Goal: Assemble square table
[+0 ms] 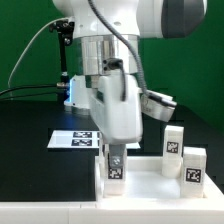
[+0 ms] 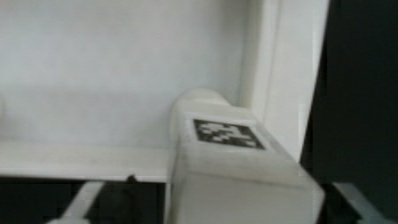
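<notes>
The white square tabletop lies flat near the front, rim up. A white leg with a black-and-white tag stands upright in its corner on the exterior view's left. My gripper hangs straight over this leg, its fingers down either side. In the wrist view the leg fills the middle, against the tabletop's raised rim. One fingertip stands well off the leg with a dark gap between. The other fingertip sits just clear of its far side. The jaws are open around the leg, not clamping it.
Two more tagged white legs stand upright at the exterior view's right, by the tabletop's edge. The marker board lies flat behind the gripper. The black table runs to a green backdrop; cables hang at the back left.
</notes>
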Controlling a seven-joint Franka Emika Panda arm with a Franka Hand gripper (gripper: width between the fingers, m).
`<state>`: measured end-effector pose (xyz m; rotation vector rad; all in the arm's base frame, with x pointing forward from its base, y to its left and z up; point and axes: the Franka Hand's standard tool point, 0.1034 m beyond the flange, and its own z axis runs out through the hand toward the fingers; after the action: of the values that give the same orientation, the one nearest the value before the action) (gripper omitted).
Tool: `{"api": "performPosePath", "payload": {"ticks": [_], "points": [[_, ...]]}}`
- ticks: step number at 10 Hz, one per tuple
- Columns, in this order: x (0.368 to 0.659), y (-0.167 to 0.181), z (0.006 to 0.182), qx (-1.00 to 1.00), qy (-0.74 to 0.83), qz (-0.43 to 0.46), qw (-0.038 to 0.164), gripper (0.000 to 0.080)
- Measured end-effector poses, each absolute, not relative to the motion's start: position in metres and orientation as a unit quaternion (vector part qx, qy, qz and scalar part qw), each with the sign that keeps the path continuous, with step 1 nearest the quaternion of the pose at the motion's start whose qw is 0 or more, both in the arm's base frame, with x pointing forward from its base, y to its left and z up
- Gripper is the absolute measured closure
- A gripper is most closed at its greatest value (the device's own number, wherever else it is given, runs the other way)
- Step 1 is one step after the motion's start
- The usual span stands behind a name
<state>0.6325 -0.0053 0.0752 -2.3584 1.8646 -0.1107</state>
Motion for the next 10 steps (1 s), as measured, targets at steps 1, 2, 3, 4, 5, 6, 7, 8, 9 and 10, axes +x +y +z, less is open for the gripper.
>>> {"api": "performPosePath", "payload": {"ticks": [1, 2, 3, 4, 5, 6, 7, 8, 9, 10], "points": [[0.6336, -0.0042, 0.0747, -0.843, 0.531, -0.052, 0.064, 0.0222], [0.6334, -0.0027, 0.0744, -0.875, 0.476, -0.055, 0.062, 0.0222], [0.6333, -0.0033, 0.0743, -0.887, 0.455, -0.056, 0.06, 0.0164], [0.6333, -0.0035, 0.0743, -0.9, 0.427, -0.058, 0.058, 0.0164], [0.6333, -0.0038, 0.0743, -0.919, 0.386, -0.061, 0.054, 0.0152], [0.6342, -0.0036, 0.0754, -0.943, 0.323, -0.065, 0.047, 0.0152], [0.638, -0.0009, 0.0808, -0.978, 0.194, -0.075, 0.035, 0.015], [0.6372, 0.0037, 0.0812, -0.992, 0.096, -0.07, 0.034, 0.015], [0.637, 0.0036, 0.0803, -0.991, 0.113, -0.069, 0.036, 0.015], [0.6366, 0.0033, 0.0797, -0.99, 0.12, -0.068, 0.036, 0.015]]}}
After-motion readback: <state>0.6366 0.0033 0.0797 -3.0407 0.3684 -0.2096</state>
